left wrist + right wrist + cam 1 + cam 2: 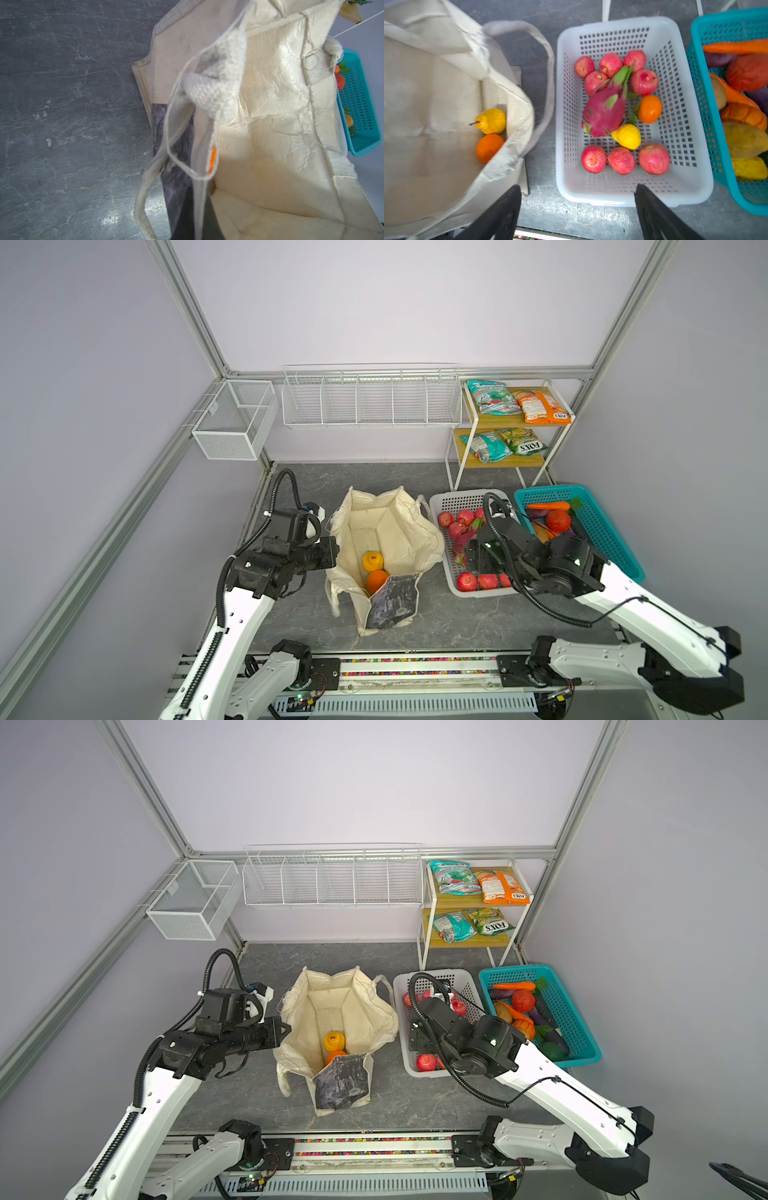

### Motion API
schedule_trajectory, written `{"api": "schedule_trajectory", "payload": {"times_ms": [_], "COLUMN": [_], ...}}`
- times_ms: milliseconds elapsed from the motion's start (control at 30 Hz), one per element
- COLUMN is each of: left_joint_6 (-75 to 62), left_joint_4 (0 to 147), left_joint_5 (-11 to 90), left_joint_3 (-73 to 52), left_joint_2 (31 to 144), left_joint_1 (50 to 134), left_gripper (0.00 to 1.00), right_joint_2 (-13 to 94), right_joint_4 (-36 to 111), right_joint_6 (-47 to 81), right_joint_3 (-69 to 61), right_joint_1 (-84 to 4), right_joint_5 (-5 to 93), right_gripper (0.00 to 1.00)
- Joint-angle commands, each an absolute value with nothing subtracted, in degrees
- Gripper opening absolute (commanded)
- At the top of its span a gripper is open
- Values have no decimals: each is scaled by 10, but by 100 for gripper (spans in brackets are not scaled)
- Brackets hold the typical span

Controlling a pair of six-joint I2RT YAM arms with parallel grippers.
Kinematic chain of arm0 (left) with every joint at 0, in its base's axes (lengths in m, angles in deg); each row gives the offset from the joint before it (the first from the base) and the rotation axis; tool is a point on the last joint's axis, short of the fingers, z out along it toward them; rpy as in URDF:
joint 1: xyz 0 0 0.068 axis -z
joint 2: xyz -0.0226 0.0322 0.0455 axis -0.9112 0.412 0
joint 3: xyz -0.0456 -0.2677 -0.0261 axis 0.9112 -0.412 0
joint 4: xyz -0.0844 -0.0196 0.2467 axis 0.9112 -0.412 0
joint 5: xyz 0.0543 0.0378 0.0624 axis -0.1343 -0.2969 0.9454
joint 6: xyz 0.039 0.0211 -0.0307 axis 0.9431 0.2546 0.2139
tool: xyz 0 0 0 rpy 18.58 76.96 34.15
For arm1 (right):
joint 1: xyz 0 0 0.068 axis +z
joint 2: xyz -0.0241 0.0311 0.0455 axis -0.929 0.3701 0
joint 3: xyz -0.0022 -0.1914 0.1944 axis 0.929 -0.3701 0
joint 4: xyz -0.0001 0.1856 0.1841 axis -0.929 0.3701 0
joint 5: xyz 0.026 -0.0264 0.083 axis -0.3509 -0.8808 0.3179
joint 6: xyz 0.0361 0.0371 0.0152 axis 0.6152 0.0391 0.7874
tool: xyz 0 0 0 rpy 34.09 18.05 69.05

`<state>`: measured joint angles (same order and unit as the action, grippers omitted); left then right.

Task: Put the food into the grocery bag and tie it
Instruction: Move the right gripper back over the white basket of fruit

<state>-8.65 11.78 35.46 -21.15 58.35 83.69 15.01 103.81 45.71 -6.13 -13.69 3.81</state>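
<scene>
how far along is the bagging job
Done: a bumpy yellow-orange fruit and a large orange lie in the canvas tote. In hand: the left end effector seems shut on its rim; the right end effector hangs open over the white basket. Left: dragon fruit, yellow pear-like fruit, orange snack packet, tying the handles.

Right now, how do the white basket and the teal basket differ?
The white basket holds fruit: apples, dragon fruit, an orange, a yellow pear-like fruit; the teal basket holds a carrot and other vegetables. The white basket sits beside the grocery bag; the teal basket sits on its far side. Both are perforated plastic, rectangular, on the table.
</scene>
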Motion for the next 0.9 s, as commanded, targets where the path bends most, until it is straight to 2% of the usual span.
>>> {"api": "schedule_trajectory", "payload": {"times_ms": [0, 433, 867], "left_joint_6": [-77, -74, -85], "left_joint_4": [97, 94, 91], "left_joint_5": [350, 344, 333], "left_joint_3": [-216, -222, -211], "left_joint_2": [589, 587, 591], "left_joint_1": [839, 839, 839], "left_gripper": [0, 0, 0], "right_joint_2": [136, 204, 295], "right_joint_4": [995, 893, 872], "right_joint_6": [469, 433, 470], "right_joint_3": [-106, -175, -153], "right_joint_1": [-170, -284, -350], "right_joint_5": [68, 147, 189], "right_gripper": [88, 88, 88]}}
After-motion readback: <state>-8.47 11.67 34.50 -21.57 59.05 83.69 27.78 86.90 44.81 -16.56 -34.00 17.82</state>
